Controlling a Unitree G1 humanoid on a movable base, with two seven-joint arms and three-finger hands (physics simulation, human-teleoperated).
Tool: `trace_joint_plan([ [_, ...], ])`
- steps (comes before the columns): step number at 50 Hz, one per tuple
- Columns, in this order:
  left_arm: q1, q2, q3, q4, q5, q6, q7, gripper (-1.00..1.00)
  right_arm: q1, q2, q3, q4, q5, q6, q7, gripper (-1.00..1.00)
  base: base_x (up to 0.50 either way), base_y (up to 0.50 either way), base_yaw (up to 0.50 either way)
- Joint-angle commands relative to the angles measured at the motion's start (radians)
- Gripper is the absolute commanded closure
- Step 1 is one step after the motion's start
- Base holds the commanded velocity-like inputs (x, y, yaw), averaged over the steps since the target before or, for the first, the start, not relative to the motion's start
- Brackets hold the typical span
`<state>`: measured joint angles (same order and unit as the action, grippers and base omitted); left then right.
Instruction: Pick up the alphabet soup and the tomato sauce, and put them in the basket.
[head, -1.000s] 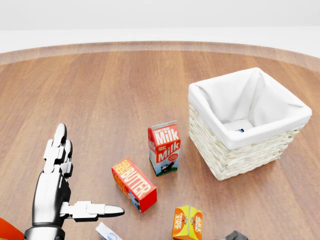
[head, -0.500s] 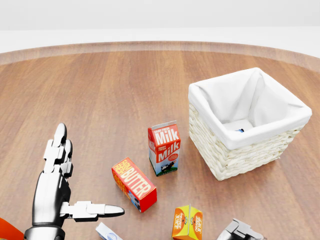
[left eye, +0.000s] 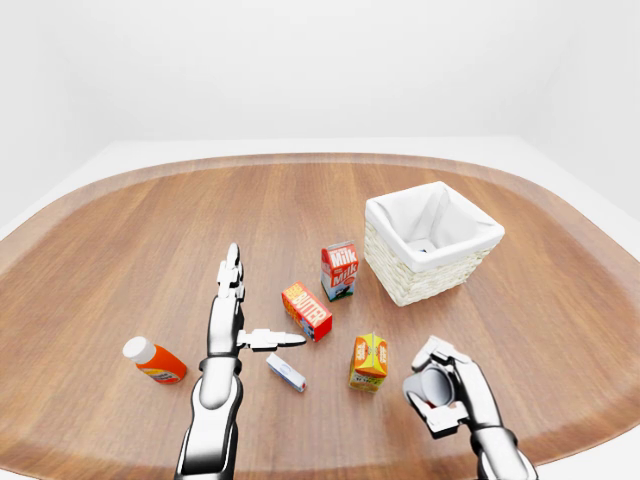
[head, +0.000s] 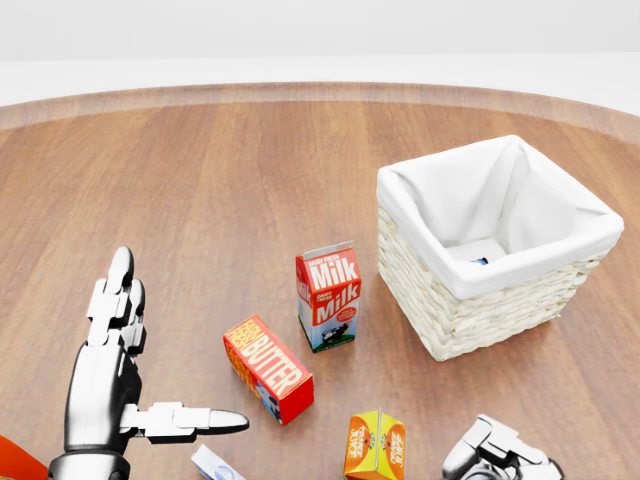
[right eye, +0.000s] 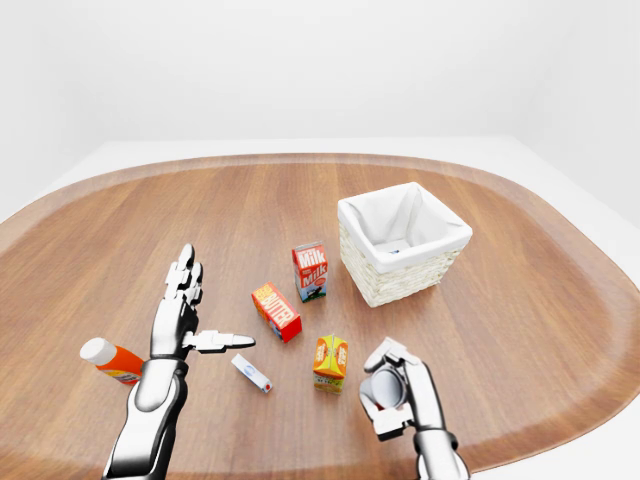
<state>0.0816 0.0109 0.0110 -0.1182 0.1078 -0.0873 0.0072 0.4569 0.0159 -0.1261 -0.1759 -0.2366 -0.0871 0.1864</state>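
1. The right hand (left eye: 445, 385) was raised near the bottom of the left-eye view, its fingers clenched round a small grey can (left eye: 437, 384) whose round end faced the camera; the label could not be read, so which task can it was I could not tell
2. Up and slightly to the left of that hand, well apart, stood the basket (left eye: 431, 242), white-lined with a woven wall, its mouth open upward. In the head view a small blue-marked thing (head: 480, 261) lay on the lining at the bottom of the basket, too small to identify
3. Between the right hand and the basket the wooden surface (left eye: 150, 240) lay bare, an open lane
4. Just left of the right hand stood an orange juice carton (left eye: 369, 361), near but not touching the fingers
5. The left hand (left eye: 235, 315) was released, fingers straight and pointing away from the robot, thumb (left eye: 272, 339) stretched toward the right, grasping nothing
6. Just right of the thumb tip lay a red butter box (left eye: 307, 311); beyond it, toward the basket, a milk carton (left eye: 339, 270) stood upright
7. Below the thumb lay a small flat white and blue box (left eye: 286, 372)
8. Left of the left forearm an orange bottle with a white cap (left eye: 154, 361) lay on its side
9. The surface's rounded rim curved close below the right forearm; toward the top and left of the view the surface was wide and open
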Motion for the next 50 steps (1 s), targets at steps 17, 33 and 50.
trace_joint_plan([
  [17, 0.002, -0.001, 0.003, -0.004, -0.019, 0.000, -0.010, -1.00, 0.038, 0.042, -0.040, -0.192, 0.009, 0.000, 0.052, 1.00, 0.00, 0.00, 0.00],
  [33, 0.002, -0.001, 0.003, -0.004, -0.019, 0.000, -0.009, -1.00, 0.024, 0.065, -0.051, -0.376, -0.025, 0.000, 0.093, 1.00, 0.00, 0.00, 0.00],
  [50, 0.002, -0.001, 0.003, -0.004, -0.019, 0.000, -0.009, -1.00, -0.051, 0.052, -0.038, -0.527, -0.093, 0.000, 0.108, 1.00, 0.00, 0.00, 0.00],
])
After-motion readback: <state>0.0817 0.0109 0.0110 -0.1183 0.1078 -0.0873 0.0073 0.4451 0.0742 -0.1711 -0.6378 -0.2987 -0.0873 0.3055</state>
